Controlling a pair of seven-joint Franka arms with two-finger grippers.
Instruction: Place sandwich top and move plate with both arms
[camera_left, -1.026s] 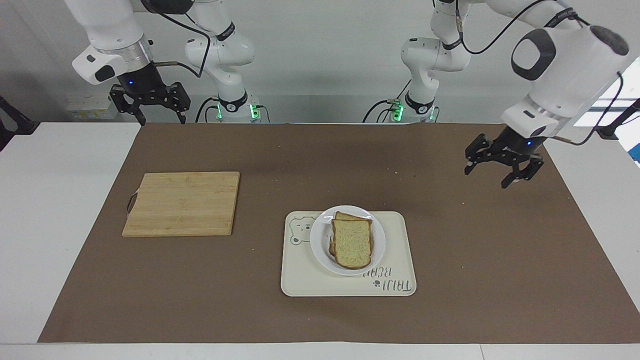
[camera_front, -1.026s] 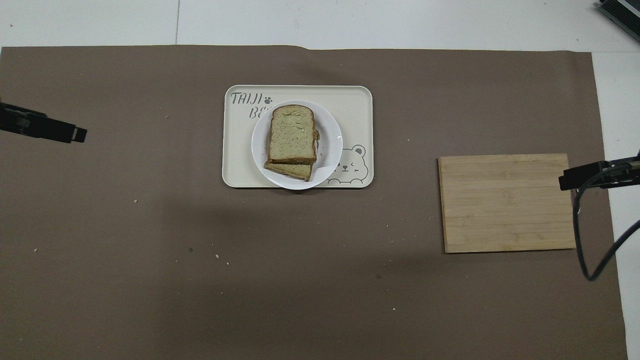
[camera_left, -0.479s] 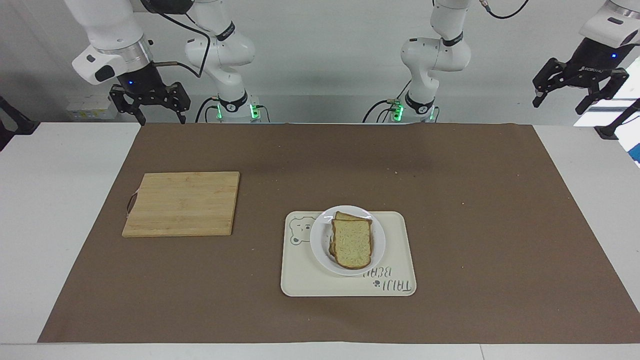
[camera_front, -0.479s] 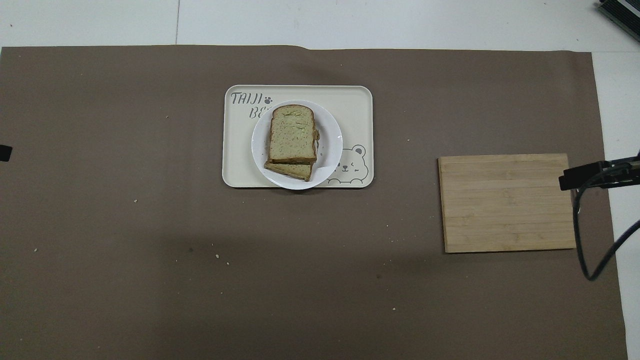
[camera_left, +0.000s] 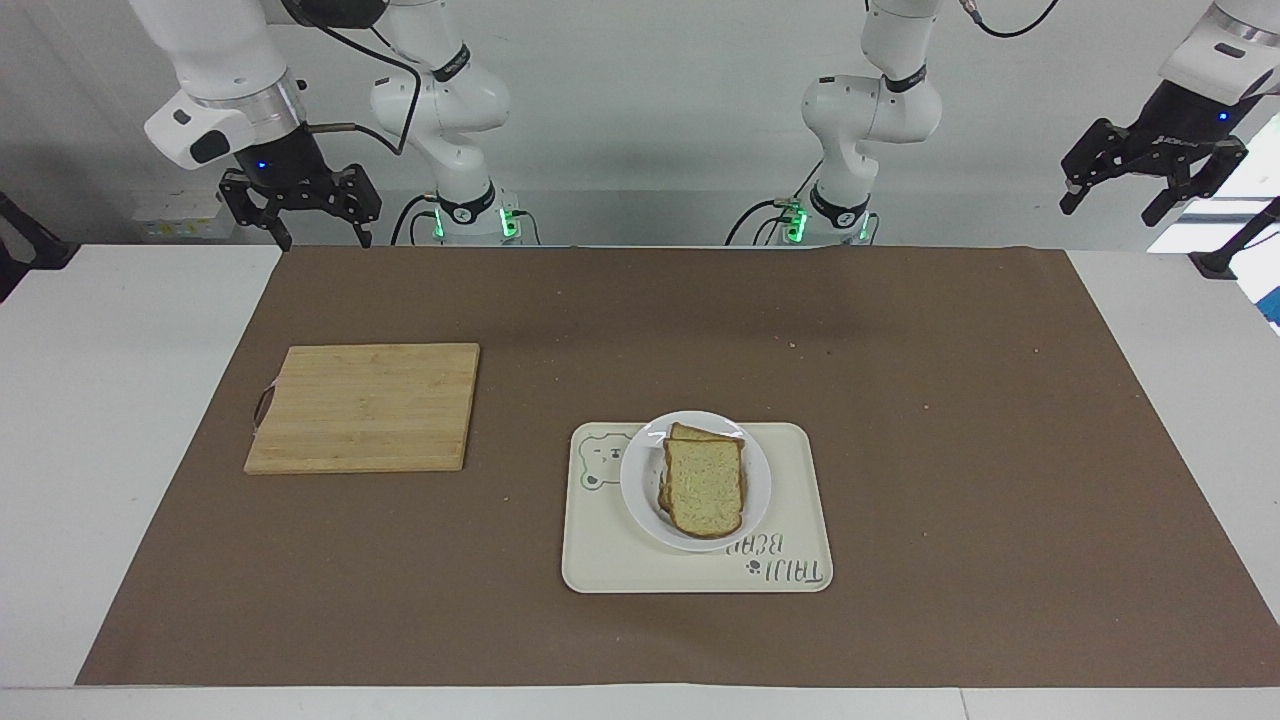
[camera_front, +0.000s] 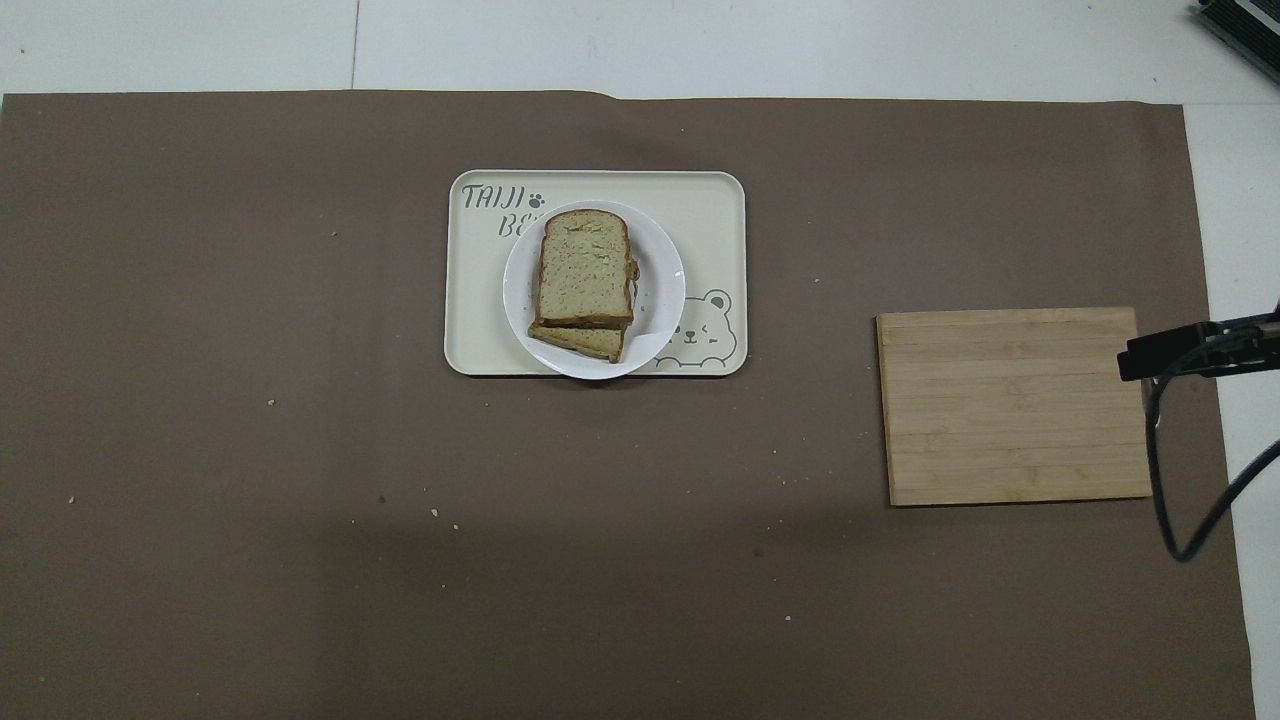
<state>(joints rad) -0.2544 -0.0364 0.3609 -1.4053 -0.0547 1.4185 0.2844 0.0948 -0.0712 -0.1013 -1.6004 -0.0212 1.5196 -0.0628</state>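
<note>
Your sandwich top (camera_left: 705, 488) lies on the lower slice on the plate (camera_left: 640, 495), which sits on the bear tray (camera_left: 600, 560) mid-desk. Your left claw (camera_left: 1152, 178) and right claw (camera_left: 300, 205) hang raised at either end, both spread open and empty.
</note>
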